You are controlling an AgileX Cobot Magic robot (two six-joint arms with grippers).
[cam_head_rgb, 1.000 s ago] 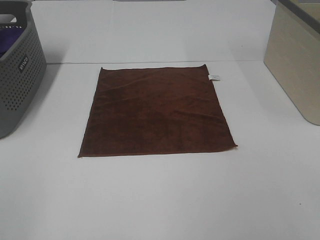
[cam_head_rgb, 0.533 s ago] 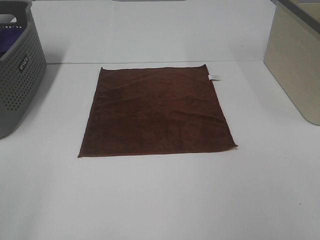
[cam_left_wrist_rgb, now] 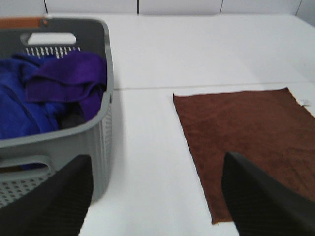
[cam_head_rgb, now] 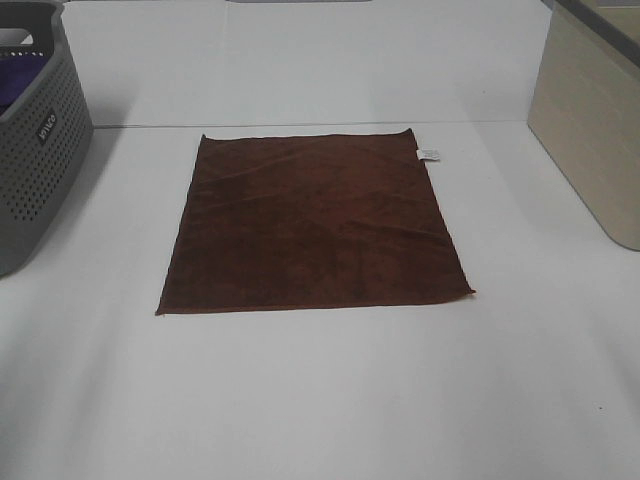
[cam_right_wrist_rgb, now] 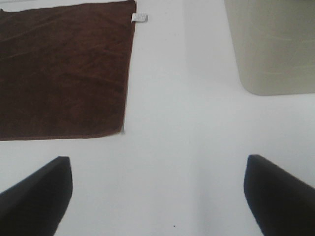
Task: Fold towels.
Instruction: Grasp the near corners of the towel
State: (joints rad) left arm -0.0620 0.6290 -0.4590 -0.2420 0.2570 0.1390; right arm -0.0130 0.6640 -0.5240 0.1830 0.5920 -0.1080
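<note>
The dark reddish-brown square terry towel (cam_head_rgb: pixel 312 222) is matt, napped cloth with a stitched hem, on a smooth white tabletop (cam_head_rgb: pixel 320 400) of faint sheen. At its ten o'clock the grey perforated basket (cam_head_rgb: pixel 40 170) looks matt plastic; at two o'clock the beige bin (cam_head_rgb: pixel 585 130) looks smooth, matt

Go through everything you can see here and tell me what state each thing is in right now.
towel: spread flat, unfolded, on the table.
white tag: sticking out at the towel's far right corner.
gray basket: upright, holding cloths.
purple cloth: crumpled in the basket, beside a blue cloth.
beige bin: upright; contents hidden.
left gripper: open, empty.
right gripper: open, empty.
</note>
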